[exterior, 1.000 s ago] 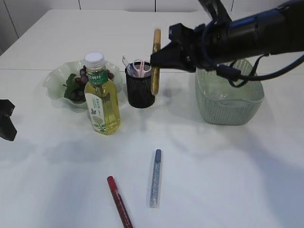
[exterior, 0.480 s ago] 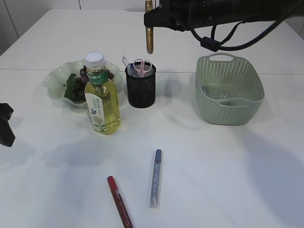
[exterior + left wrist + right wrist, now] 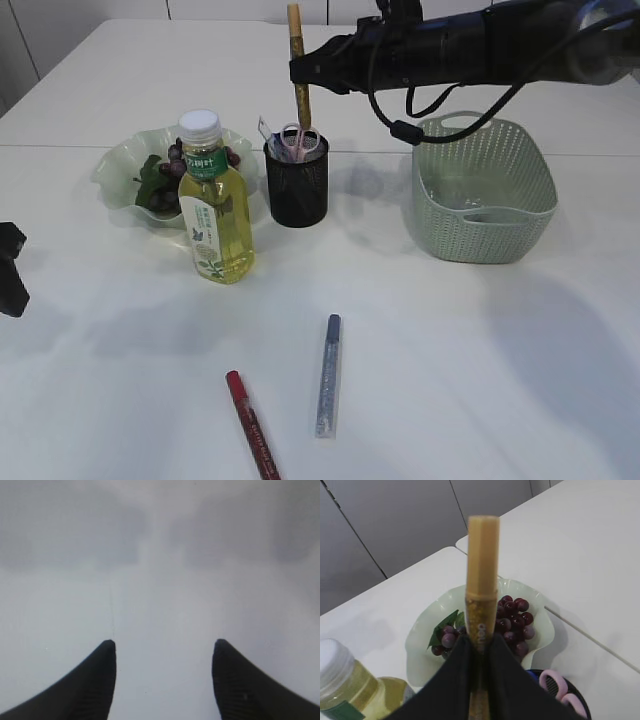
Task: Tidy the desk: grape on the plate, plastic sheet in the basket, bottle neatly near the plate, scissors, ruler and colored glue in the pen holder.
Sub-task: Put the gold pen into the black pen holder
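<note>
Gold glue stick (image 3: pixel 297 60): upright, pinched at mid-length by the right gripper (image 3: pixel 305 72), lower end now just above the pen holder (image 3: pixel 296 185). A second ago it hung beside the holder; since then it has been carried over the mouth. Likely next: lower and release.

Pen holder: black mesh, already holds pink scissors (image 3: pixel 291 140); whether the ruler is inside I cannot tell.

Plate (image 3: pixel 124 168): pale green, grapes (image 3: pixel 178 160) on it. Bottle (image 3: pixel 213 205) stands just in front.

Basket (image 3: pixel 483 190): right of holder; something clear appears to lie in its bottom.

Outstanding: blue glue stick (image 3: pixel 327 375) and red glue stick (image 3: pixel 251 425) lie flat near the front edge.

Left gripper (image 3: pixel 164 647): jaws spread, empty, above bare table (image 3: pixel 480 360).

Surface: plain white, seamed. Room: pale panelled wall behind.
</note>
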